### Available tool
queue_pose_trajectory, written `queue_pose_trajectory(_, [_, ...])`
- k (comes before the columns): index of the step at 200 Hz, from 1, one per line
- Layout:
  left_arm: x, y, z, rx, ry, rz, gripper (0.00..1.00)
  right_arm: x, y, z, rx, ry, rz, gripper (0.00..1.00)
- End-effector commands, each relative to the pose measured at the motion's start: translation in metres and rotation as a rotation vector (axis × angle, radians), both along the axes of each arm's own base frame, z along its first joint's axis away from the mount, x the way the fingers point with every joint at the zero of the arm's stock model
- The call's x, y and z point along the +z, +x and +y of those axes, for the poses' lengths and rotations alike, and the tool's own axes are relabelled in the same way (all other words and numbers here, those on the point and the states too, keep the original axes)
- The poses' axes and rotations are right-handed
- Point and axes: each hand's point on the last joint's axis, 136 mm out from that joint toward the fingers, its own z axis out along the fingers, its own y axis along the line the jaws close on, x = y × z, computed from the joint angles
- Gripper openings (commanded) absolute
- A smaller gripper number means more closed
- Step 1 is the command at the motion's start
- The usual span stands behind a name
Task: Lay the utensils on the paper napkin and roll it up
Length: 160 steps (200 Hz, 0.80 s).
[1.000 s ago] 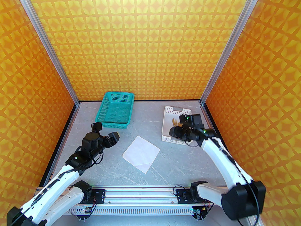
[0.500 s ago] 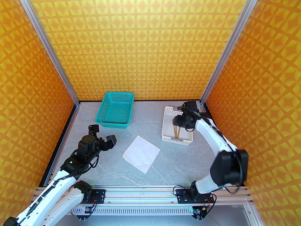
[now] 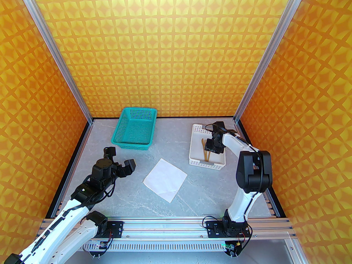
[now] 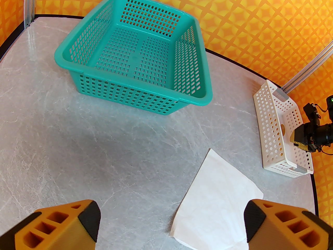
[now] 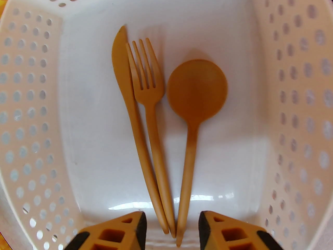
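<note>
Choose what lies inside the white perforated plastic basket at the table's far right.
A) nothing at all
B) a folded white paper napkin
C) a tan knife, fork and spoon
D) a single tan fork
C: the right wrist view shows a tan knife, fork and spoon lying side by side on the floor of the white perforated plastic basket.

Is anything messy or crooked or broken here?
Nothing is spilled or broken. The paper napkin lies cornerwise on the table, with a crease by its near corner. In the white basket, the knife, fork and spoon fan out, their handle tips bunched together.
</note>
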Motion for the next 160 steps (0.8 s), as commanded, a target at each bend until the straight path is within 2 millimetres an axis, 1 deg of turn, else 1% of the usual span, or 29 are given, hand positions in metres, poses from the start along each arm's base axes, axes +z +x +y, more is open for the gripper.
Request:
queue_pose_trajectory(1, [-0.003, -0.001, 0.007, 0.017, 0.027, 0.002, 0.96, -0.005, 0.01, -0.009, -0.02, -0.043, 0.003, 0.36])
queue_pose_trajectory(28, [-0.004, -0.002, 0.007, 0.017, 0.03, 0.005, 0.97, -0.017, 0.012, -0.014, -0.039, -0.05, 0.03, 0.32])
queue_pose_trajectory(47, [-0.005, -0.002, 0.007, 0.016, 0.032, 0.008, 0.97, -0.023, 0.011, -0.015, -0.047, -0.047, 0.042, 0.32])
queue_pose_trajectory(96, [-0.007, -0.001, 0.007, 0.019, 0.03, 0.016, 0.97, -0.041, 0.004, -0.016, -0.056, -0.027, 0.089, 0.29])
queue_pose_trajectory(118, [-0.007, -0.001, 0.007, 0.02, 0.03, 0.016, 0.97, -0.046, 0.001, -0.017, -0.055, -0.035, 0.103, 0.27])
queue_pose_trajectory(160, [-0.007, -0.001, 0.007, 0.021, 0.03, 0.018, 0.97, -0.057, -0.001, -0.012, -0.042, -0.004, 0.124, 0.26])
